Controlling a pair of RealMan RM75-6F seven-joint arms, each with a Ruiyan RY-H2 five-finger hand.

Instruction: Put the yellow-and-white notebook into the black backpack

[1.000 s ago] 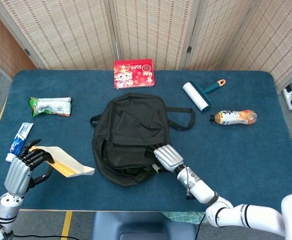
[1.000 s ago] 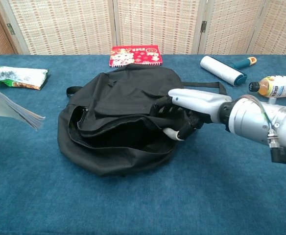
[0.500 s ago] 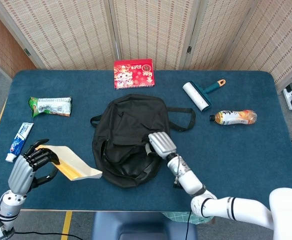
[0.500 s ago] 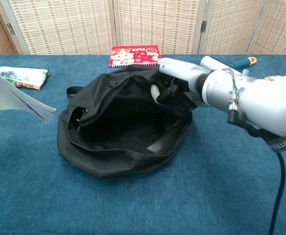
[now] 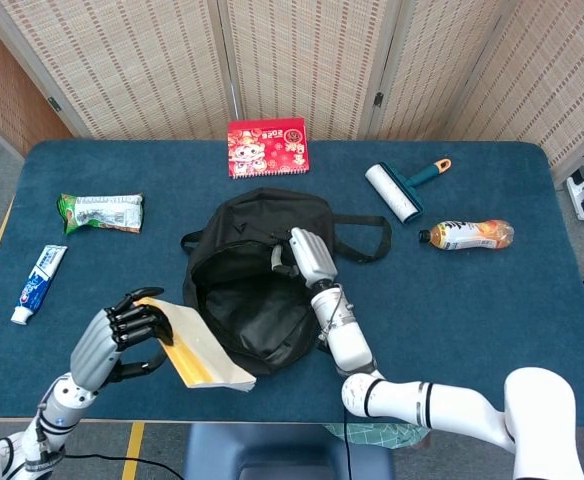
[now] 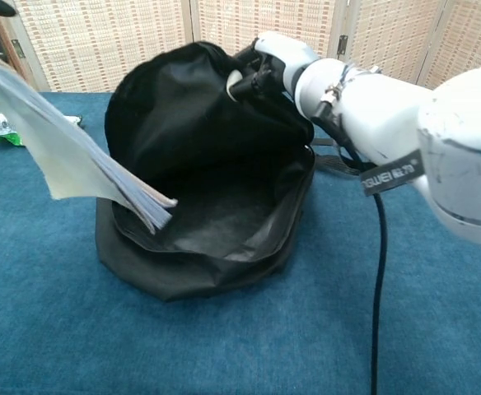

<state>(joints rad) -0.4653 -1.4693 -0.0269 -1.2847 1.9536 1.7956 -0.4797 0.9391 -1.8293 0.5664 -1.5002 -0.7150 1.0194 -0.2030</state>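
The black backpack (image 5: 234,300) lies mid-table with its mouth wide open. My right hand (image 5: 307,256) grips the upper flap and holds it raised; in the chest view the right hand (image 6: 267,64) is at the top of the lifted fabric, above the dark inside of the backpack (image 6: 216,230). My left hand (image 5: 122,336) holds the yellow-and-white notebook (image 5: 207,352) by its left end, just left of the bag's front rim. In the chest view the notebook (image 6: 72,148) slopes down to the right, and its lower corner is still outside the opening.
A red booklet (image 5: 268,147) lies behind the bag. A lint roller (image 5: 397,190) and a drink bottle (image 5: 467,234) are at the right. A green snack pack (image 5: 100,212) and a toothpaste tube (image 5: 39,284) sit at the left. Blue table (image 5: 492,320) shows at front right.
My right hand has pulled the flap up and back, opening the bag wide. My left hand has carried the notebook rightward to the bag's mouth.
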